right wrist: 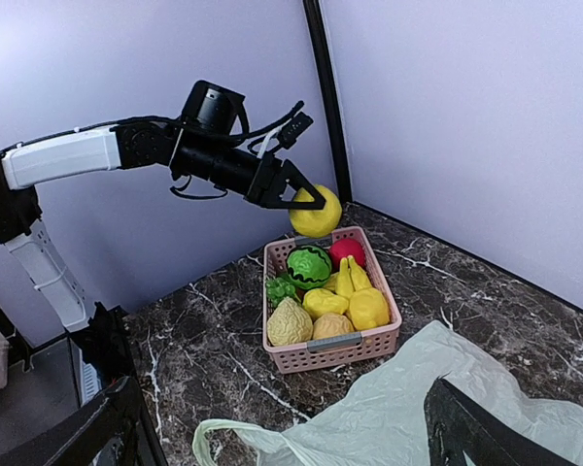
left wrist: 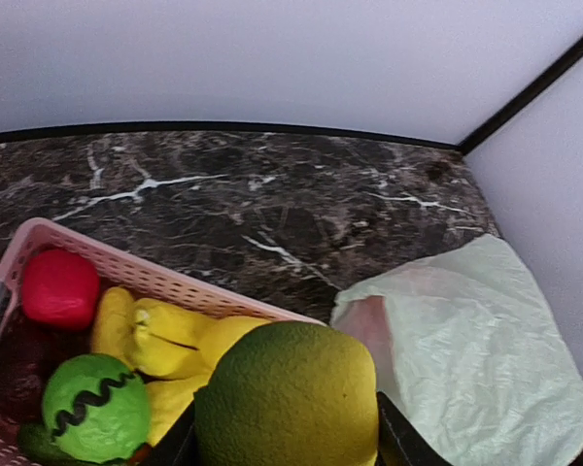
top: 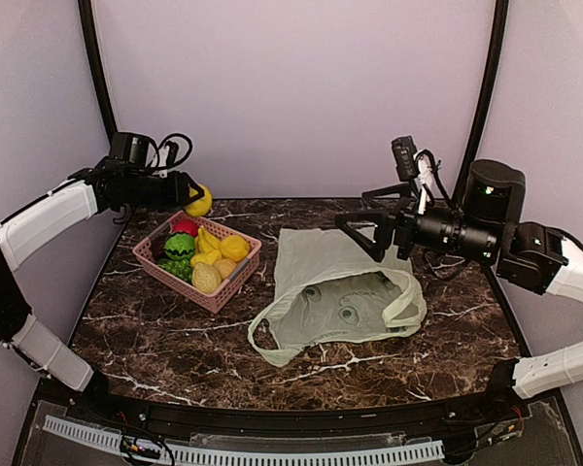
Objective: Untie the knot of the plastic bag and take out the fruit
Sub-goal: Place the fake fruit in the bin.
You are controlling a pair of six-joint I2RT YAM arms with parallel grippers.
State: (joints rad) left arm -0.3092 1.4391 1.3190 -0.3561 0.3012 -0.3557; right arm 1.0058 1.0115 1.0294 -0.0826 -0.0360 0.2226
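Observation:
My left gripper (top: 192,197) is shut on a yellow-green fruit (top: 200,201) and holds it in the air over the far corner of the pink basket (top: 235,279). In the left wrist view the fruit (left wrist: 287,393) fills the space between the two fingers. The right wrist view shows it (right wrist: 316,216) above the basket rim (right wrist: 335,342). The pale green plastic bag (top: 340,296) lies flat and untied, its handles loose. My right gripper (top: 364,231) is open and empty, hovering above the bag's far part.
The basket holds yellow bananas (right wrist: 348,280), a red ball (right wrist: 347,251), a green striped melon (right wrist: 309,264), a pale textured round piece (right wrist: 290,323), a tan piece (right wrist: 332,325), a yellow piece (right wrist: 368,308) and leafy greens (right wrist: 278,289). Walls close the back and sides.

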